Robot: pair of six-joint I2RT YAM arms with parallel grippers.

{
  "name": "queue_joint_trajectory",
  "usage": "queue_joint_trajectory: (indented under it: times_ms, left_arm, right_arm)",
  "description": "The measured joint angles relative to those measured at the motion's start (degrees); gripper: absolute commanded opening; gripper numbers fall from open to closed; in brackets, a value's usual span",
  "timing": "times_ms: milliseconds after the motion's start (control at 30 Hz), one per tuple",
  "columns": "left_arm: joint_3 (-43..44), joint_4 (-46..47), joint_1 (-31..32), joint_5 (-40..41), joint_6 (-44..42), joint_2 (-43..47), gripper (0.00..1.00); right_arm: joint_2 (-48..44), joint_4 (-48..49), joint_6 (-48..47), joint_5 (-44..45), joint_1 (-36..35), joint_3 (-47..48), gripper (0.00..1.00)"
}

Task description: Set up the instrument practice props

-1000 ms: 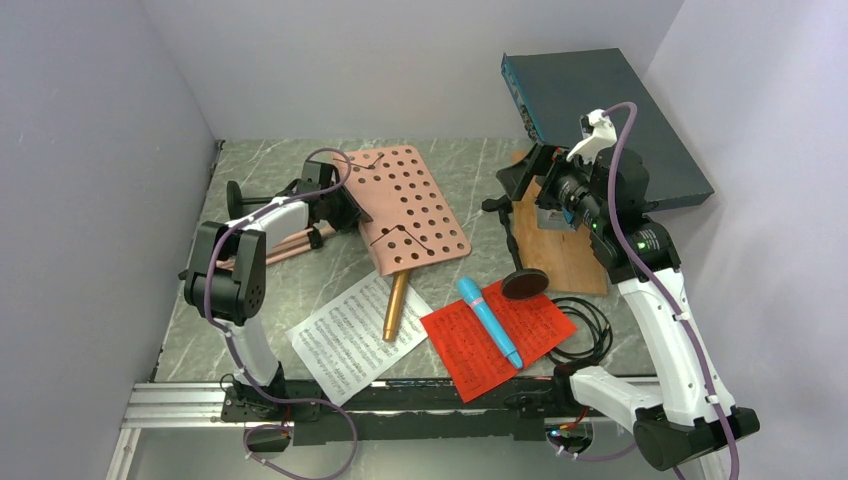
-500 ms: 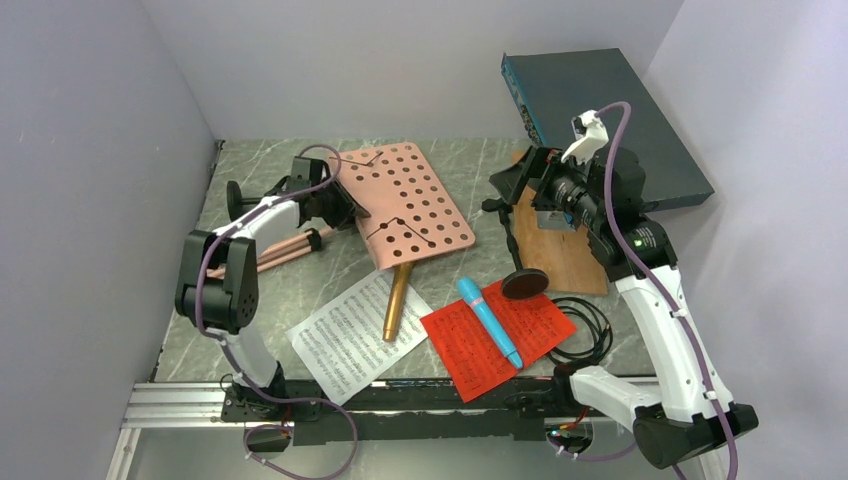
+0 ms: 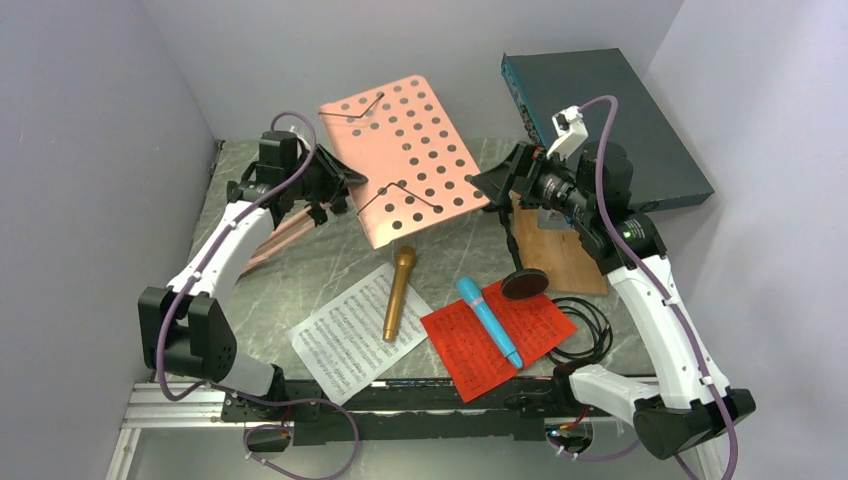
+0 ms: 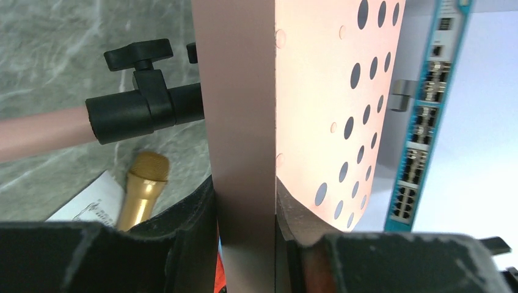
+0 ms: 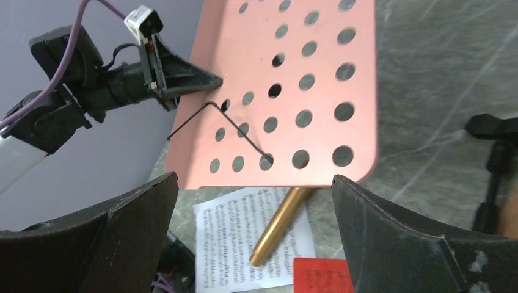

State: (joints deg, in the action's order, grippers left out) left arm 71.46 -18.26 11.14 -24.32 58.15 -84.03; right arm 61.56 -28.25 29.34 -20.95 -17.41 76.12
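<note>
Your left gripper (image 3: pixel 340 182) is clamped on the left edge of the pink music desk (image 3: pixel 405 160). It holds the desk tilted above the table (image 3: pixel 290 285) at back centre, with the holed face toward the overhead camera. Your right gripper (image 3: pixel 490 185) has its jaws spread wide just beside the desk's right edge; no contact shows.

**Surroundings**
- The tripod legs (image 3: pixel 285 235) lie on the table below the left arm.
- The gold microphone (image 3: pixel 397 293) lies near the desk's lower edge, its handle across the white sheet (image 3: pixel 340 345).
- The blue microphone (image 3: pixel 489 322) lies on the red sheet (image 3: pixel 505 335), just beside the white one.
- A black pole (image 3: pixel 524 284) lies under the right arm, its round base at the red sheet's far corner and its shaft running along the wooden board (image 3: pixel 570 260).
- A second round black base (image 3: pixel 235 195) shows at far left, behind the left arm.
- A coiled black cable (image 3: pixel 590 330) sits right of the red sheet.
- The dark-teal box (image 3: pixel 610 110) sits at back right, behind the right gripper.

**Views compared**
- The left wrist view shows the grip closest: the desk runs edge-on between both fingers (image 4: pixel 189 220), pinched tight.
- The left wrist view also shows a black clamp collar (image 4: pixel 143 101) with a knob on the pink tube, and rows of ports on the box's face.
- The right wrist view shows its own two fingers standing wide to either side of the desk.
- It also shows a wire page holder (image 5: pixel 229 122) on the face, and the left gripper biting the far edge.
- Only the overhead view takes in the blue microphone, board and cable.
</note>
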Motion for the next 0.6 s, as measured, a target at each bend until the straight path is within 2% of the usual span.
queue_joint_trajectory:
  times_ms: [267,600]
  left_arm:
    - [4.1,3.0,-0.2,0.3,1.4,2.9,0.0]
    - [4.2,9.5,-0.2,3.9,5.8,7.1,0.0]
  right_arm:
    - [2.3,1.3,4.6,1.1,-3.0,3.7,1.0]
    - [1.8,6.4,11.8,6.0,-3.4,4.4,0.9]
